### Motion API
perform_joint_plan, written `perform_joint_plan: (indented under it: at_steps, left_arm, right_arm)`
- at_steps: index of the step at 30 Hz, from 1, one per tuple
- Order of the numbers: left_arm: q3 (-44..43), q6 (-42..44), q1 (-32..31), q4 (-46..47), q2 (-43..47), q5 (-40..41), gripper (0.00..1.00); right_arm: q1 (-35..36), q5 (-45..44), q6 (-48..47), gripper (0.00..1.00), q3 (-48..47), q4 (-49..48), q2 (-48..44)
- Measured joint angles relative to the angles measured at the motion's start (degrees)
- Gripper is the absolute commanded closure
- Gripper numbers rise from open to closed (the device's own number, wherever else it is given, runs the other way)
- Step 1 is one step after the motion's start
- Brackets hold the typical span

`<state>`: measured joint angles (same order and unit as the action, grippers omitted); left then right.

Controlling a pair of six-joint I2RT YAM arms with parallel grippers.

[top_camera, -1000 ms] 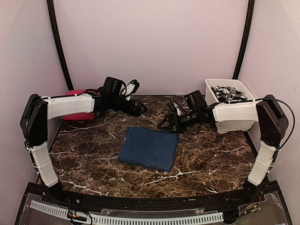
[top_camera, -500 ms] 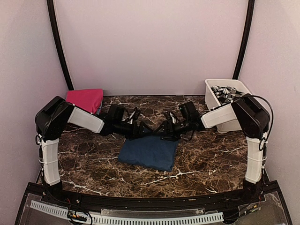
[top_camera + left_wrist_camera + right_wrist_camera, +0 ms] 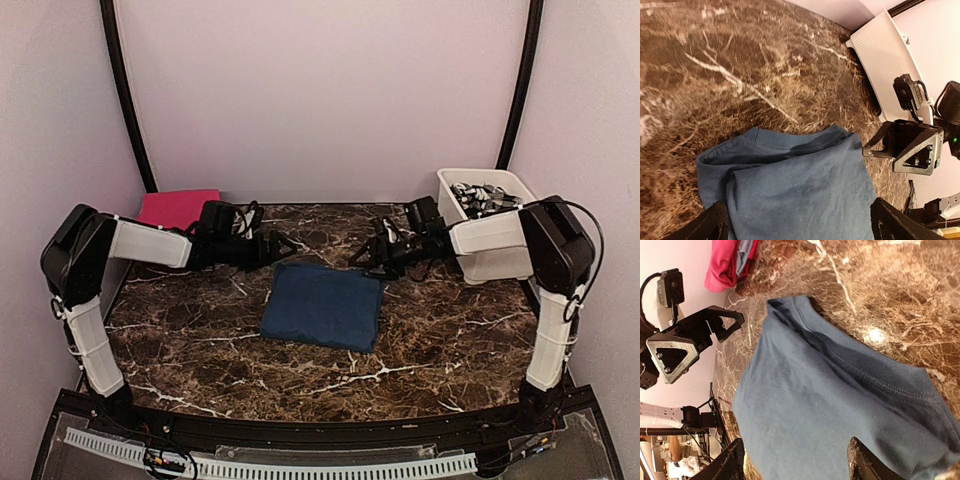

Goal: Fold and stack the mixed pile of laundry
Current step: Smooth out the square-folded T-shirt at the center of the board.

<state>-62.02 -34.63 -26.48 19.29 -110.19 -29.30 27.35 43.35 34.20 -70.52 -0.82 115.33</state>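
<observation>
1. You have two grippers in play: the left gripper (image 3: 285,243) and the right gripper (image 3: 360,257). Their tips face each other, apart, over the marble table (image 3: 200,320).
2. Count one folded navy-blue garment (image 3: 322,305). It lies flat just on the near side of both grippers, with its far edge running between their tips.
3. Count one magenta-pink garment (image 3: 178,208), folded, well out to the left of the left gripper and behind it, at the far corner.
4. Count one white tub (image 3: 500,268) to the right of the right gripper, beside that arm. It holds a heap of grey-and-white patterned cloth (image 3: 485,195) – how many pieces, you cannot tell.
5. Half a second ago both grippers were low and close together on the blue garment's far edge. Now they have drawn back from it and apart, and the garment sits slightly farther from the arm bases than a second ago.
6. Your left gripper stands at its widest and holds nothing. In its wrist view the fingers (image 3: 715,225) straddle the blue cloth.
7. Your right gripper is parted less widely and grips nothing – its fingers (image 3: 860,460) frame the garment's smooth body. Whether they brush the cloth, you cannot tell.
</observation>
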Motion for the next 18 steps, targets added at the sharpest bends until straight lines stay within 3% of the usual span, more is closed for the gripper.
perform_joint_plan:
  at_steps: [9,18]
  left_arm:
    - [1.03,10.73,-4.83,-9.55,20.96,15.65,0.01]
    - [2.21,18.10,-14.34,-15.82,22.69,25.73,0.01]
  right_arm:
    - [0.02,-5.95,0.63,0.44,10.05,4.74,-22.32]
    - [0.02,-11.58,4.33,0.50,18.47,6.82,-17.64]
